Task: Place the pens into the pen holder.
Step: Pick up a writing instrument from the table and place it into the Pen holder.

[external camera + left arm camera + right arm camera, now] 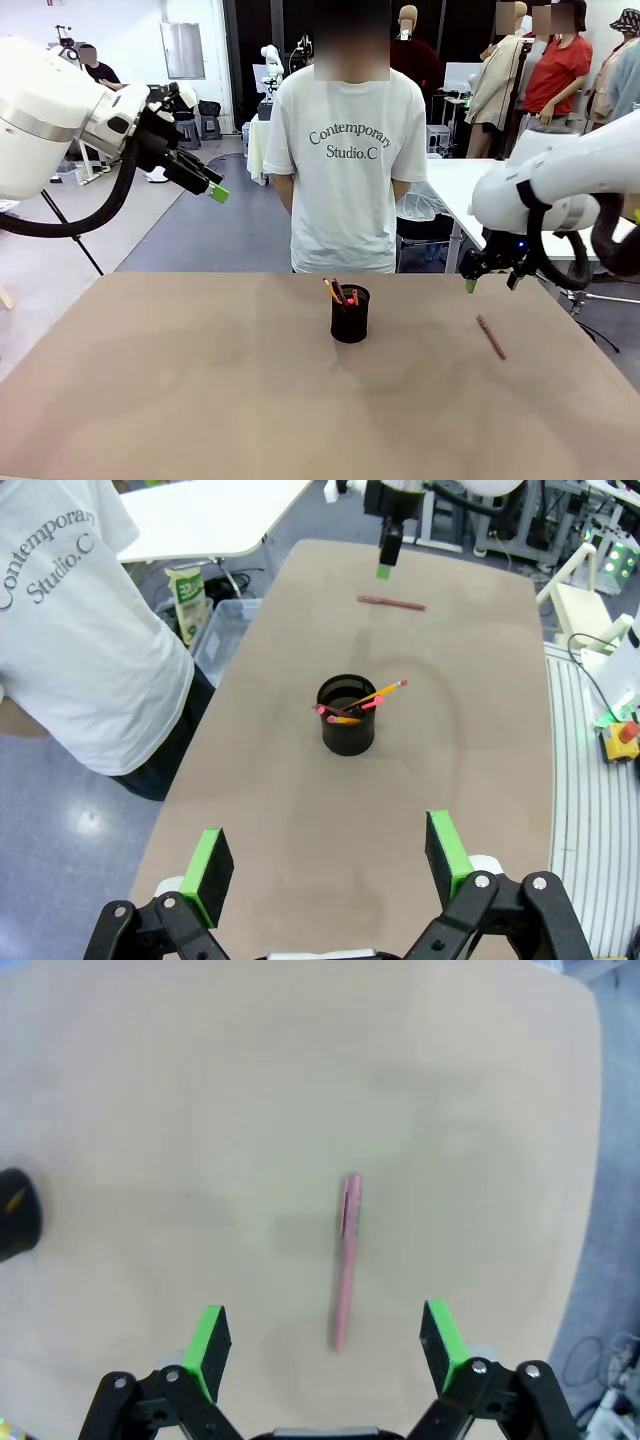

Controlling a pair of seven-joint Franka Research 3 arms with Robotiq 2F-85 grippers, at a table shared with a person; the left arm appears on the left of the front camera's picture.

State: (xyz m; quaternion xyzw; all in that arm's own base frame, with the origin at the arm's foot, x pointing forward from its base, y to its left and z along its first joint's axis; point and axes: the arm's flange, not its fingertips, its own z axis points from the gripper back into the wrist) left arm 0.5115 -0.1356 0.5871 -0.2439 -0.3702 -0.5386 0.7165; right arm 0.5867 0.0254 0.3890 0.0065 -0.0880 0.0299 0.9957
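The black mesh pen holder (350, 314) stands mid-table with a yellow pencil (378, 694) and a pink-ended pen (342, 709) leaning inside it. A dark maroon pen (491, 337) lies flat on the table to the right, also seen in the left wrist view (391, 602) and in the right wrist view (345, 1258). My right gripper (491, 283) hovers open above that pen; in its own view (326, 1346) the pen lies between and just beyond the fingers. My left gripper (218, 190) is raised high at the left, open and empty, as its wrist view (331, 860) shows.
A person in a white T-shirt (345, 160) stands at the far edge of the table, hands behind the back. The brown tabletop (200, 380) is bare around the holder. A white table (450, 185) stands behind at the right.
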